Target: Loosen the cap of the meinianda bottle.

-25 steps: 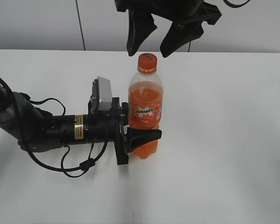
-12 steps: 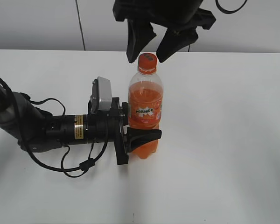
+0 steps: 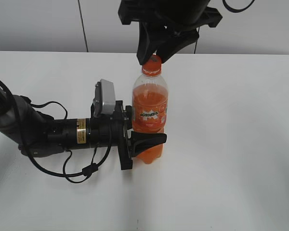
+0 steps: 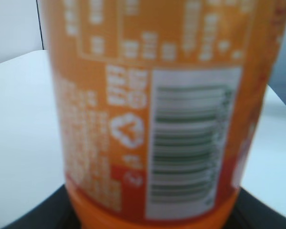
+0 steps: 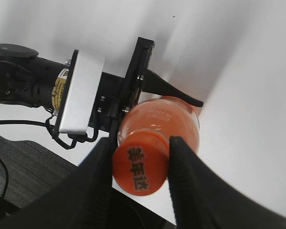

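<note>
One clear plastic meinianda bottle (image 3: 150,115), upright, clamped by left gripper (image 3: 143,139). One round orange cap (image 5: 140,168) at twelve o'clock, pinched between right gripper (image 5: 139,157) fingers.

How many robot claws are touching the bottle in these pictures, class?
2. The left claw holds the lower body of the meinianda bottle from the side; the right claw closes from above on the cap.

Orange cap (image 3: 152,62), orange-labelled clear meinianda bottle (image 3: 150,113), black pincers, white table (image 3: 231,144).
</note>
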`<state>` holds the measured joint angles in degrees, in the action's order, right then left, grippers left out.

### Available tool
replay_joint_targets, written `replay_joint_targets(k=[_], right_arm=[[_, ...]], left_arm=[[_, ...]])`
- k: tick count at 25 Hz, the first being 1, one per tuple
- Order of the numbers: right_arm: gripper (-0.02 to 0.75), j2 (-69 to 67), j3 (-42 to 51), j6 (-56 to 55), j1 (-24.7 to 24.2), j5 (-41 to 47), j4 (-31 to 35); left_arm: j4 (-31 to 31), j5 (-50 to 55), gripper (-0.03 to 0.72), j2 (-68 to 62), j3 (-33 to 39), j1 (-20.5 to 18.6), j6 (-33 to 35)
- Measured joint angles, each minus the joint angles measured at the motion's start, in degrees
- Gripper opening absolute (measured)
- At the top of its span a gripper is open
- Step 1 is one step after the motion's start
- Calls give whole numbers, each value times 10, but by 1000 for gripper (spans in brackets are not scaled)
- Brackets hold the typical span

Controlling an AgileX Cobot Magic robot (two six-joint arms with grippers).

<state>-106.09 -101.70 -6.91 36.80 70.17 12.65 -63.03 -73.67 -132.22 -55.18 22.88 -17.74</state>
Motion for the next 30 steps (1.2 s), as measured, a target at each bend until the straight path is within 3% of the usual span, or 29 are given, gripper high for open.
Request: replay_joint_targets(k=[8,25,26,28,30], right_arm=[[269,0,0,123,0,-1,1],[249,2,-1,638,0,-1,6],[225,2,-1,666,0,-2,6],[73,3,-2,710,0,-5,6],[13,4,-2,750,0,-5,8]], left_arm=[[0,0,379,0,0,0,0],[1,0,378,0,0,0,0],[3,0,377,0,0,0,0],[8,2,372,0,0,0,-1],[9,2,372,0,0,0,-2]])
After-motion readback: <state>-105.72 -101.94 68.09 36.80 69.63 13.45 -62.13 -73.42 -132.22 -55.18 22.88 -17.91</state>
